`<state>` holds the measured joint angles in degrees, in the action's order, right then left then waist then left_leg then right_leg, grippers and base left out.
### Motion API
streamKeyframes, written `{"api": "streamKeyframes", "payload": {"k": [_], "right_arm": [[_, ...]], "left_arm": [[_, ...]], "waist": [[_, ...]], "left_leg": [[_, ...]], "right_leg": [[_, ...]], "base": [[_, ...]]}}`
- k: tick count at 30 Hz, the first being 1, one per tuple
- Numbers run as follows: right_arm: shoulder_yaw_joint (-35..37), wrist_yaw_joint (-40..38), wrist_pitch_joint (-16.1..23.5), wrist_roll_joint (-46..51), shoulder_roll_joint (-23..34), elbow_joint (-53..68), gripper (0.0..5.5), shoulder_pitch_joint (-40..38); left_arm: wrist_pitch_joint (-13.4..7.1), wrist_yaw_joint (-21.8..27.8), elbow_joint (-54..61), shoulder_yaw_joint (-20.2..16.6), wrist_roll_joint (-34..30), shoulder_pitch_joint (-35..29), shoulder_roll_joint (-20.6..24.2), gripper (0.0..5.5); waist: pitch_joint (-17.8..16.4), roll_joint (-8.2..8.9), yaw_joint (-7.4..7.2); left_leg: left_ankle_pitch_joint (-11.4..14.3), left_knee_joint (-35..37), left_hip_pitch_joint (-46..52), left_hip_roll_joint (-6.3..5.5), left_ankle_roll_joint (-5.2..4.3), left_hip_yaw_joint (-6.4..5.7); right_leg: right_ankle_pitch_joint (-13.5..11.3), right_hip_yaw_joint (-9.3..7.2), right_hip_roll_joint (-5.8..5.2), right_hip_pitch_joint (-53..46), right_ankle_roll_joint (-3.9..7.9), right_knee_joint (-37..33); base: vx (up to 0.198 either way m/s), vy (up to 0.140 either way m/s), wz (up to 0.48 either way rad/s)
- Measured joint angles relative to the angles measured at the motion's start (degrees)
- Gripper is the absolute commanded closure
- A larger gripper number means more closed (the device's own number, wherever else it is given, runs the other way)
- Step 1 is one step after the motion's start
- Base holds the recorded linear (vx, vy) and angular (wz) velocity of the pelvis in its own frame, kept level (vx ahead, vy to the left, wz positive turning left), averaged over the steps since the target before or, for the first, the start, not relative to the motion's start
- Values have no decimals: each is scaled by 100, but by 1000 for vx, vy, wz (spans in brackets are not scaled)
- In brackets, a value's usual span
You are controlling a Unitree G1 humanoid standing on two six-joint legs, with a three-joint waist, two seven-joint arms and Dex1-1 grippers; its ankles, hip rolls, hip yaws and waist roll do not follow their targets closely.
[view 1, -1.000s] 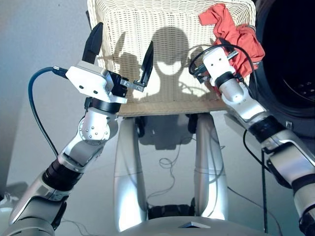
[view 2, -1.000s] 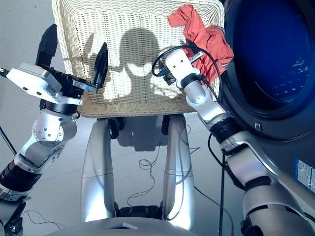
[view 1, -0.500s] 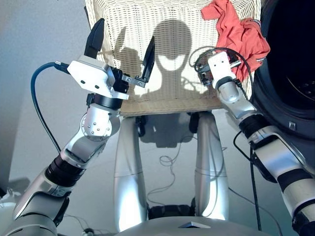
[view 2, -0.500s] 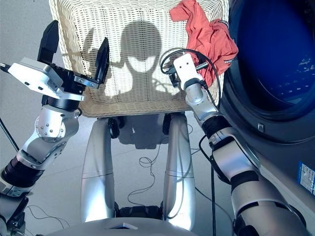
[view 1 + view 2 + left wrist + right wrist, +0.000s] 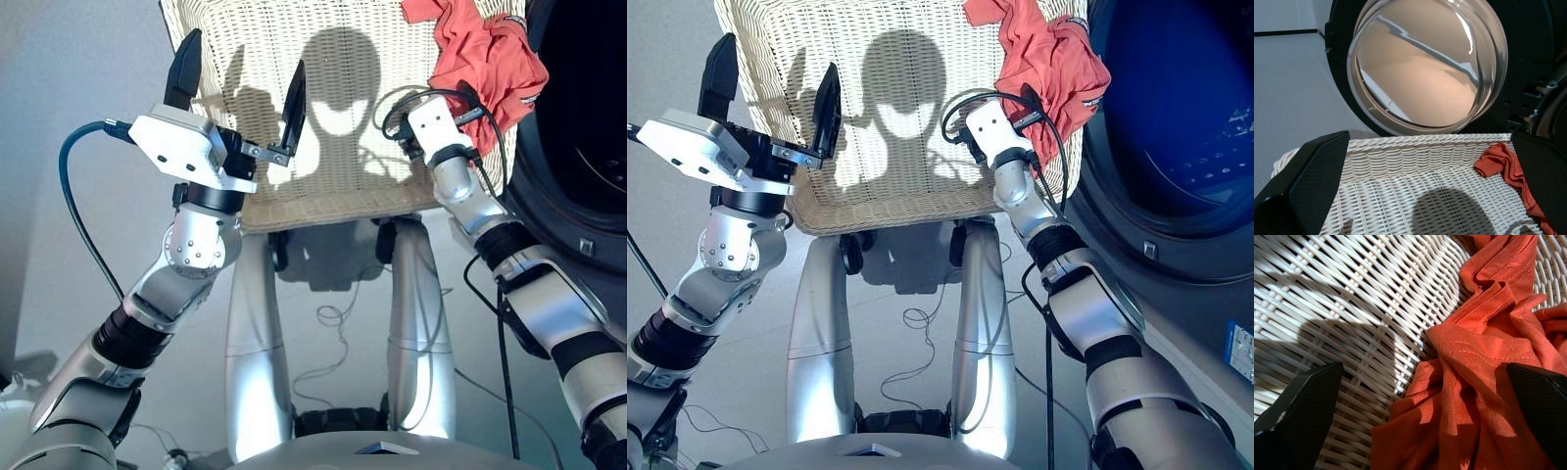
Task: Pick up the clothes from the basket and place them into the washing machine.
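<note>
cream basket [image 5: 323, 147]: 1 orange-red garment [image 5: 485, 59] | grey floor [image 5: 78, 196] | left gripper [image 5: 238, 78], right gripper [image 5: 1415, 396] both apart

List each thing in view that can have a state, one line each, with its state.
Left gripper: open, empty, over the basket's near left corner.
Right gripper: open, over the garment.
Orange-red garment: crumpled in the basket's right side.
Basket: holds only that garment.
Washing machine door: swung open.
</note>
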<state>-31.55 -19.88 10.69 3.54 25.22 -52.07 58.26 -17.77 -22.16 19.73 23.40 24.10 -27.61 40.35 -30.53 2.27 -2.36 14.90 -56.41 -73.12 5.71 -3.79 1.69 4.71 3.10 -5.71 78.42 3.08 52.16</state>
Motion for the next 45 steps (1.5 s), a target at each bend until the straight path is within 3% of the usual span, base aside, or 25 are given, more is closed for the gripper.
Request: {"api": "streamKeyframes", "payload": {"k": [12,16,20,24,31,38,45], "right_arm": [[1,-199,32,432,-9,39,0,100],[93,-370,-47,873,100,651,0,-61],[909,-709,-173,1052,562,1755,0,-706],[1589,-699,-127,1262,841,2810,0,-1654],[1909,-598,83,1305,900,3763,0,-2843],[2059,-655,69,1281,922,3700,0,-2932],[1892,-699,51,1295,899,2907,0,-2138]], "left_arm": [[54,-82,13,-5,0,6,2,0],[54,-82,16,-8,0,3,0,0],[55,-88,28,-13,-30,58,-5,0],[62,-130,42,-167,-143,199,-5,0],[60,-130,141,-447,-235,322,48,0],[62,-124,141,-450,-229,507,48,0],[62,-114,140,-437,-215,417,48,0]], "waist": [[0,0,-18],[-2,-1,-51],[-8,-7,-45],[-10,-3,-75],[-8,3,-192],[-8,3,-265],[-10,1,-203]], "left_leg": [[-3,-8,-162,-77,6,-41],[-17,-35,-269,-76,30,-40],[-37,-201,-341,-79,38,-12],[107,-292,-179,-75,-40,-6],[201,-340,78,-74,-32,-27],[192,-353,19,-62,-14,-56],[197,-339,27,-70,-45,-43]], "right_leg": [[-12,26,-5,129,27,-59],[-16,29,7,245,34,-53],[-41,71,13,353,46,175],[72,66,32,246,30,370],[245,65,28,18,25,463],[223,75,49,52,29,414],[203,50,45,54,54,427]], "base": [[0,0,0],[0,0,0],[15,-1,17],[39,-3,2],[0,0,0],[0,0,0],[0,0,0]]}}
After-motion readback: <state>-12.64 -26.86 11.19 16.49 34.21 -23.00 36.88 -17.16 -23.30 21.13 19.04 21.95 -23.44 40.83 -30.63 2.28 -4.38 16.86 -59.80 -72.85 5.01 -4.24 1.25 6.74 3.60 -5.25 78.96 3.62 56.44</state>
